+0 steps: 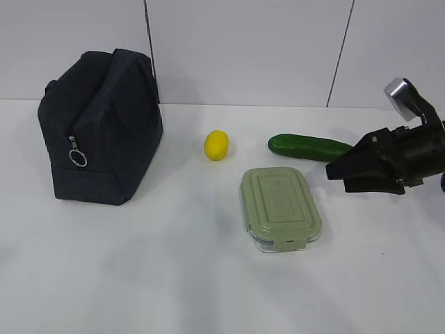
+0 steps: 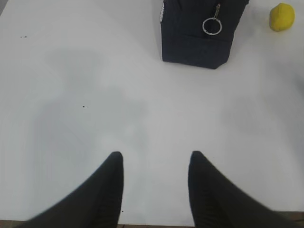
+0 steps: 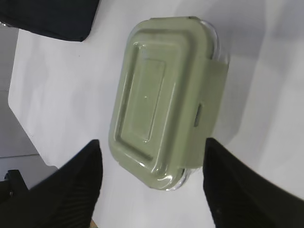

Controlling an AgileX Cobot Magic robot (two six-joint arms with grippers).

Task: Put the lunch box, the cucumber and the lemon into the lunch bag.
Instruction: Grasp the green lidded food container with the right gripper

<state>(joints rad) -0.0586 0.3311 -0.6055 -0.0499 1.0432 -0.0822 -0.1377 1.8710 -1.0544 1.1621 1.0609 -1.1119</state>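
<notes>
The navy lunch bag stands upright at the left, its silver ring pull hanging on the near side. The yellow lemon and the dark green cucumber lie behind the lunch box, which rests flat with its sage-green lid up. My right gripper hovers open just right of the box. In the right wrist view the lunch box lies beyond the spread fingers of the right gripper. My left gripper is open and empty over bare table, well short of the lunch bag.
The white table ends at a pale wall behind the objects. In the left wrist view the lemon shows at the top right, and the table's near edge lies just under the fingers. A corner of the lunch bag shows in the right wrist view.
</notes>
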